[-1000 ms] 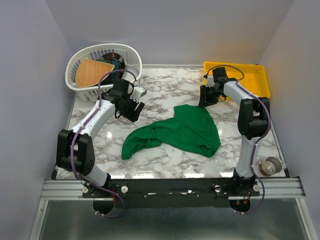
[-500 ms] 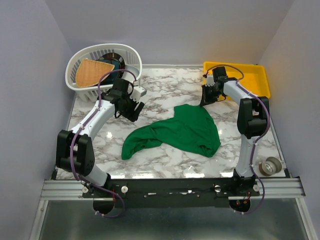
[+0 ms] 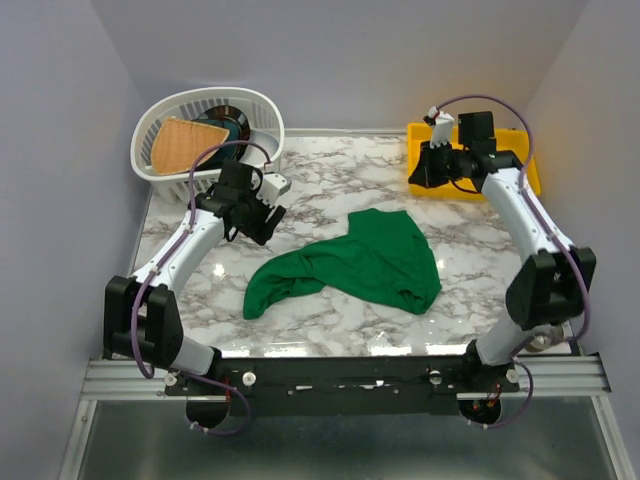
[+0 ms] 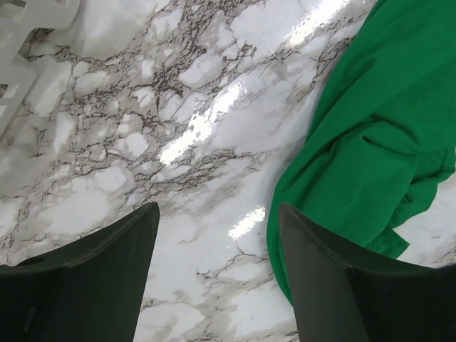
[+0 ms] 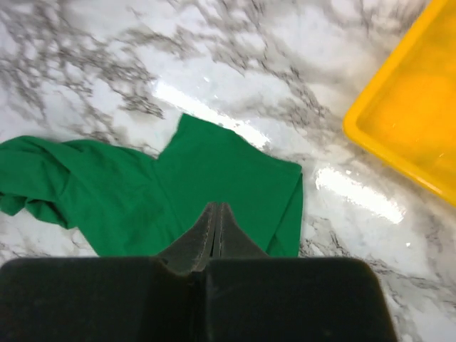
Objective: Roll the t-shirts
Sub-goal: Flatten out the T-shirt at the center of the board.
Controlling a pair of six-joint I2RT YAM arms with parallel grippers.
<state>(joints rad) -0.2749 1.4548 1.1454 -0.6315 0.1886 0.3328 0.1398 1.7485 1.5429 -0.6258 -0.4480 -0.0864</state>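
Plainly the t-shirt point(image 3: 365, 262) is not yet ready to roll. It lies crumpled in the middle of the table point(image 3: 330, 170), fairly flat on its right side and bunched into a thick tail that runs toward the near left.

The left hand point(image 4: 217, 214) hangs over bare marble with its fingers spread and nothing between them. The shirt's edge lies just beside its right finger. The right hand point(image 5: 216, 214) is up above the far side of the table, near the yellow tray point(image 3: 520, 150), with its fingers pressed together on nothing. It looks down on the shirt's far edge. A white basket point(image 3: 210, 92) sits at the far left corner, well apart from the shirt.

The cloth looks thin, soft and light, so it will probably sag and fold wherever it is lifted and hold no shape of its own. On the glossy marble it may also slide instead of staying put when pushed. It is not fragile, so a firm pinch should do no harm.

The straight far edge with its clear corner, seen from the right wrist, looks like the best place to take hold, though I cannot tell whether it is hem or sleeve. A second pinch on the bunched tail would let the two hands pull the shirt flat. A single flat layer may be hard to get a finger under, so a raised fold is the safer target.
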